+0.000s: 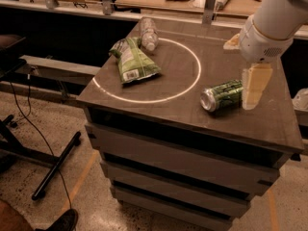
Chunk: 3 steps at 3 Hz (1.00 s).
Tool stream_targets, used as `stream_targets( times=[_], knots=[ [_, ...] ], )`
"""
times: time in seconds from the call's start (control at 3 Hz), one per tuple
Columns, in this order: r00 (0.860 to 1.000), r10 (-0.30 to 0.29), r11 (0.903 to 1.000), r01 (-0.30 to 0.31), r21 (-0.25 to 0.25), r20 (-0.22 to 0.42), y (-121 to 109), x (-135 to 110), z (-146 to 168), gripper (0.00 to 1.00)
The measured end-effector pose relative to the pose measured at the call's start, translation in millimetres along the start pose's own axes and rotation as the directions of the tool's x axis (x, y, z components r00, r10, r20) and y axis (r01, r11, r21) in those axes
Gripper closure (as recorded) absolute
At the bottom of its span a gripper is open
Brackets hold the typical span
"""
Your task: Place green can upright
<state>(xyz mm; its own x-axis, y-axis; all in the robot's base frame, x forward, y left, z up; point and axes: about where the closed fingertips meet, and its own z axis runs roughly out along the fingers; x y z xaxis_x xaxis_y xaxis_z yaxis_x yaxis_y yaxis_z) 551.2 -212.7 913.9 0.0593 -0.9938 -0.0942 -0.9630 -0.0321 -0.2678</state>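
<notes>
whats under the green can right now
Only the tabletop: the green can lies on its side on it, just outside the white circle. The hand hangs in front of its right end, hiding the can's base and the tabletop there.

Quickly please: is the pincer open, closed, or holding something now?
Pincer: open. It is low at the base end of the can, which lies on its side.

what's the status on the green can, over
Gripper low beside the green can's bottom end. Green can on its side, just right of the white circle. Snack bag inside the circle, plastic bottle at its back edge.
</notes>
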Motion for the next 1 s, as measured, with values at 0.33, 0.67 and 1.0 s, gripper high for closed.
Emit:
stream_targets(
  times=[0.33,0.67,1.0],
  knots=[
    [0.998,-0.059,0.9982,0.059,-0.013,0.013,-5.6,2.8,24.0,0.0],
    [0.994,-0.107,0.9941,0.107,-0.019,0.014,-10.2,12.0,48.2,0.0],
    [0.99,-0.137,0.9902,0.138,-0.023,0.021,-14.2,24.4,62.2,0.0]
  ],
)
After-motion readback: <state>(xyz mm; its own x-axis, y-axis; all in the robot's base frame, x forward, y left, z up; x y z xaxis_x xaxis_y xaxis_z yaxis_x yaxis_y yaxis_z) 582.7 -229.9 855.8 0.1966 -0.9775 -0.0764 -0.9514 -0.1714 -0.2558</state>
